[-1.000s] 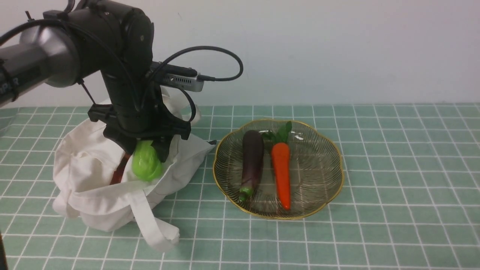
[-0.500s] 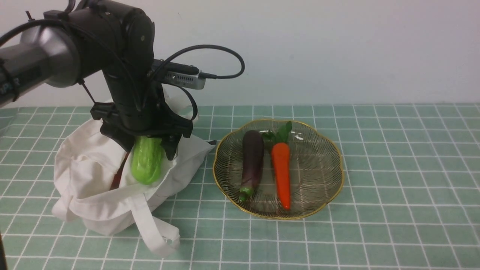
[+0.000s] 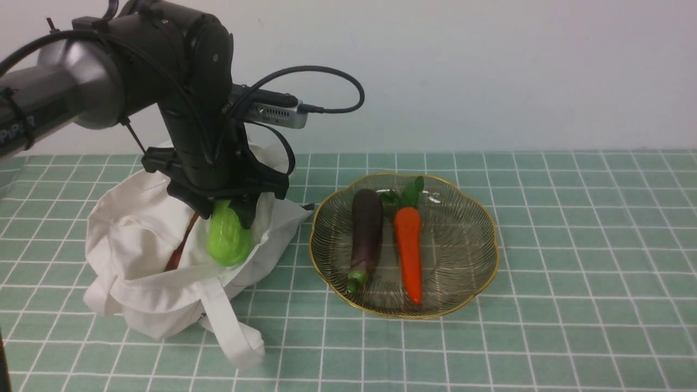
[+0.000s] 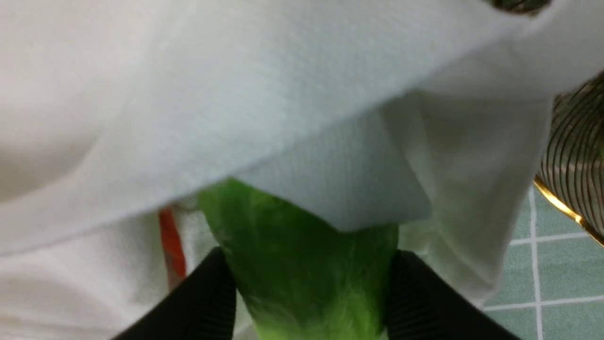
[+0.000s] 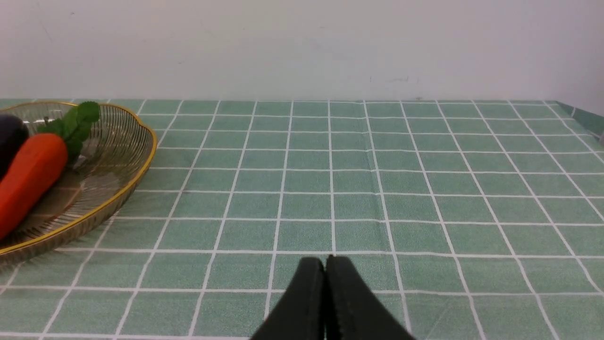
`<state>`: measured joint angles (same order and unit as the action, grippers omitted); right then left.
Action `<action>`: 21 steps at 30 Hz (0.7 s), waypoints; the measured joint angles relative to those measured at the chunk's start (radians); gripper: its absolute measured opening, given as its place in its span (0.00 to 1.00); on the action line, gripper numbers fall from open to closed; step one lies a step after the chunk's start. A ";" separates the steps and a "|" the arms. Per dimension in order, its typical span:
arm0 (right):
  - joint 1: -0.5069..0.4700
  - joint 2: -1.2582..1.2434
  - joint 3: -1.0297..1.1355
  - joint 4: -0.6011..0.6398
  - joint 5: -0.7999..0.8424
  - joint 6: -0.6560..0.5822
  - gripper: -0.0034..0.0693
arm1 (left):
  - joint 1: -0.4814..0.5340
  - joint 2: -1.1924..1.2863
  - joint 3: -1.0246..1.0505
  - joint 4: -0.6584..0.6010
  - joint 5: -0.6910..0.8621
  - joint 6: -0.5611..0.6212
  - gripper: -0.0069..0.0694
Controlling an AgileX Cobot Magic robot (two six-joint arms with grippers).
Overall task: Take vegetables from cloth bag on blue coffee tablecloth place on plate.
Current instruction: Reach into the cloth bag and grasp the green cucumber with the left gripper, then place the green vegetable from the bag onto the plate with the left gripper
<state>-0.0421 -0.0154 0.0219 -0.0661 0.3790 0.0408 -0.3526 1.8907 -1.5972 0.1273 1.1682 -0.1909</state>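
**Left gripper** point(image 3: 230, 209) — clamped on the upper end of the green vegetable point(image 3: 228, 244). In the left wrist view, both black fingers point(image 4: 207, 293) press against the vegetable's sides.

**Green vegetable** — hangs nearly upright, slightly tilted, to the left of the plate point(image 3: 463, 239). Its lower end sits at the open mouth of the cloth bag point(image 3: 136, 239). In the wrist view a fold of the bag covers part of it.

**Cloth bag** lies slumped on the tablecloth point(image 3: 572, 245), just left of the plate. One corner reaches close to the plate's gold rim; contact cannot be confirmed. A red item point(image 3: 182, 245) shows inside the bag, on the vegetable's side away from the plate; it cannot be identified.

**Plate contents:** an eggplant point(image 3: 366, 228) and a carrot point(image 3: 409, 250) lie side by side, with the eggplant on the bag side.

**Right gripper** point(image 5: 325, 262) has its fingers pressed together and holds nothing. It sits low over bare tablecloth to the right of the plate.
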 joint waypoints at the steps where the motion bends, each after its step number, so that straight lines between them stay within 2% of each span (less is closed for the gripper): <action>1: 0.000 0.000 0.000 0.000 0.000 0.000 0.03 | 0.000 0.004 0.000 0.009 0.000 0.000 0.56; 21: 0.000 0.000 0.000 0.000 0.000 0.000 0.03 | 0.009 -0.136 -0.099 -0.027 0.083 0.048 0.56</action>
<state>-0.0421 -0.0154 0.0219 -0.0661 0.3790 0.0408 -0.3439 1.7546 -1.6966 0.1001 1.2508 -0.1429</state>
